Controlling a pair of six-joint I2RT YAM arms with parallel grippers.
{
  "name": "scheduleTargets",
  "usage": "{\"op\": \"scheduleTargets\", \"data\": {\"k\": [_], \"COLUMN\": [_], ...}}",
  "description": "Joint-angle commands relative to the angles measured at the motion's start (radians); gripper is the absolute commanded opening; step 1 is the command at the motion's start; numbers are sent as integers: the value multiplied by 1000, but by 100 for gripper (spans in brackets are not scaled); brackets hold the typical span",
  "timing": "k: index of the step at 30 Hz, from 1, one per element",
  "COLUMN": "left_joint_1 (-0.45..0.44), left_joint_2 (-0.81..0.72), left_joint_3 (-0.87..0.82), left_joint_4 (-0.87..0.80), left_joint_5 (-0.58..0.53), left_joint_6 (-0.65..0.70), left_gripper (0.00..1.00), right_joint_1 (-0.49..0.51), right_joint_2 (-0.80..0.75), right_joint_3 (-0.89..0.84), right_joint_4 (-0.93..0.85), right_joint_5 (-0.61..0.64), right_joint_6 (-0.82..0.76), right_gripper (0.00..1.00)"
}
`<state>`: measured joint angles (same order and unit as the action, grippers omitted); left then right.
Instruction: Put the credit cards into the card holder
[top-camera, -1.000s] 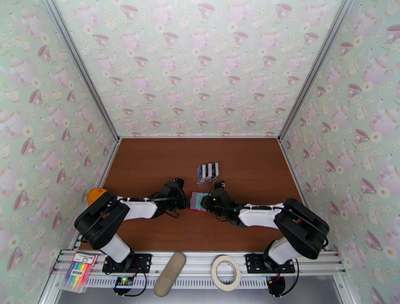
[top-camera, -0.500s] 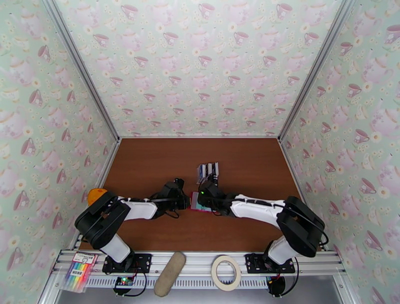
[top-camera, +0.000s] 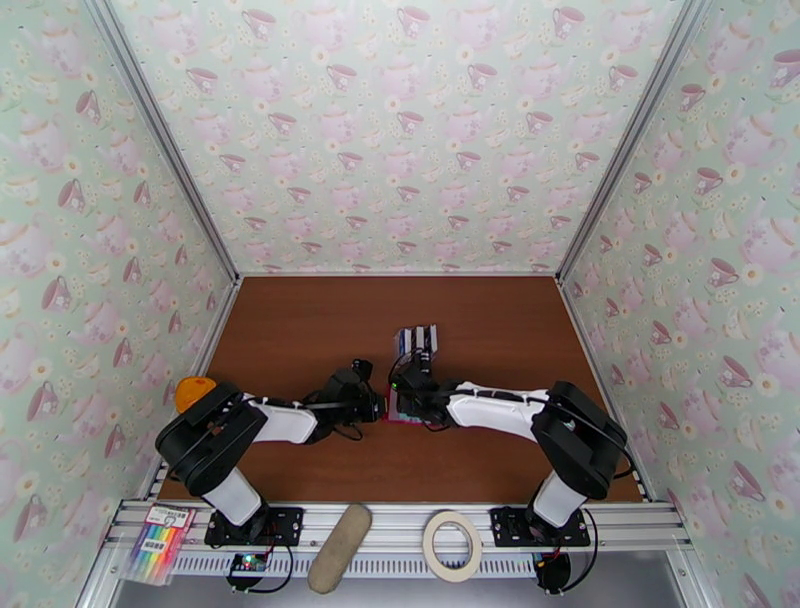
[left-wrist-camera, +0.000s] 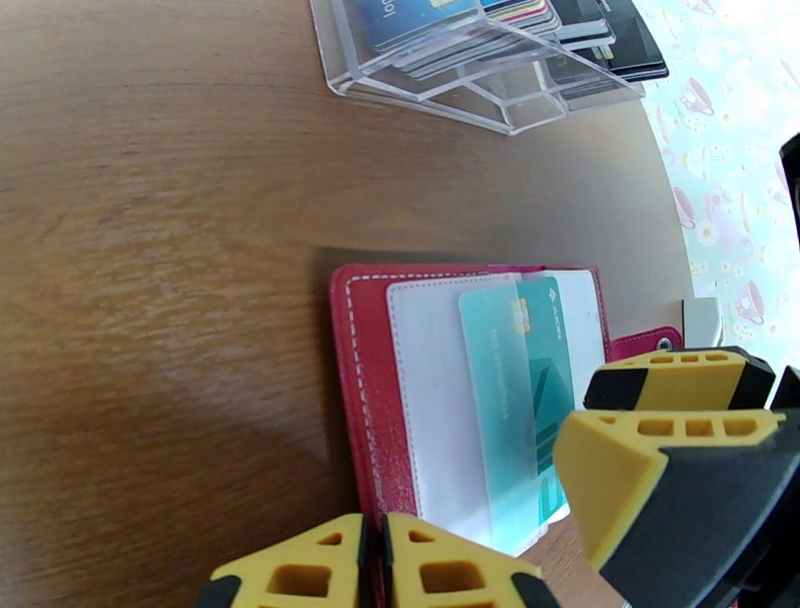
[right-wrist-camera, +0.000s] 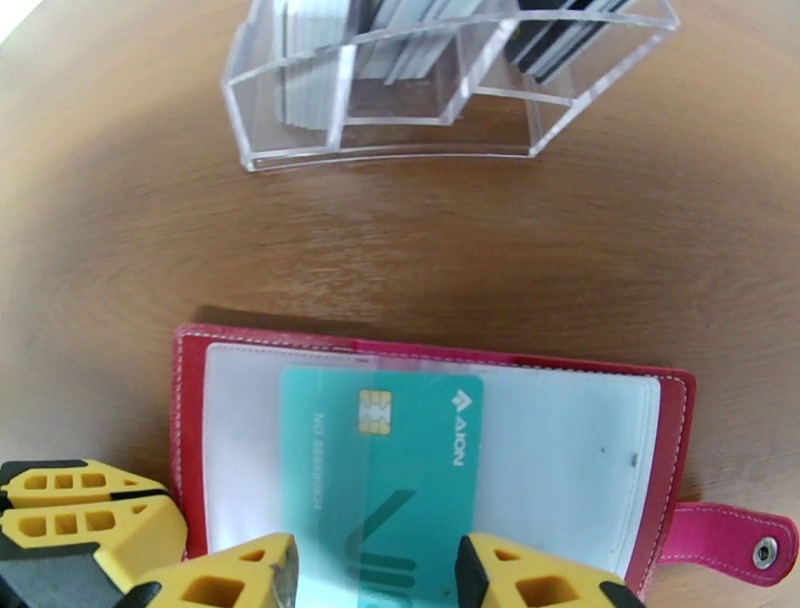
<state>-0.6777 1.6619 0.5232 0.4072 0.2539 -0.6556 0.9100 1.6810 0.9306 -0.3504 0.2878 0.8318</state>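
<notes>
Brown wood surface holds the open red card holder low in the right wrist view, its edge pinched tight by the left pincer, so the right pincer, fingers apart over the teal credit card, should push it slow and straight into the clear pocket.
</notes>
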Motion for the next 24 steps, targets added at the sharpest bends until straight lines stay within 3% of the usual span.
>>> {"op": "scheduleTargets", "data": {"k": [1,24], "left_joint_1": [-33,-34], "left_joint_2": [61,72], "left_joint_3": [-58,-66], "left_joint_4": [-174,-156], "left_joint_5": [80,81], "left_joint_6": [-30,-36], "left_gripper": [13,13], "right_joint_1": [6,10], "right_joint_2": [17,60], "right_joint_3": [26,54], "right_joint_4": [-38,5], "right_joint_5": [45,-11], "right_joint_6": [-10,-17], "right_gripper": [48,48]}}
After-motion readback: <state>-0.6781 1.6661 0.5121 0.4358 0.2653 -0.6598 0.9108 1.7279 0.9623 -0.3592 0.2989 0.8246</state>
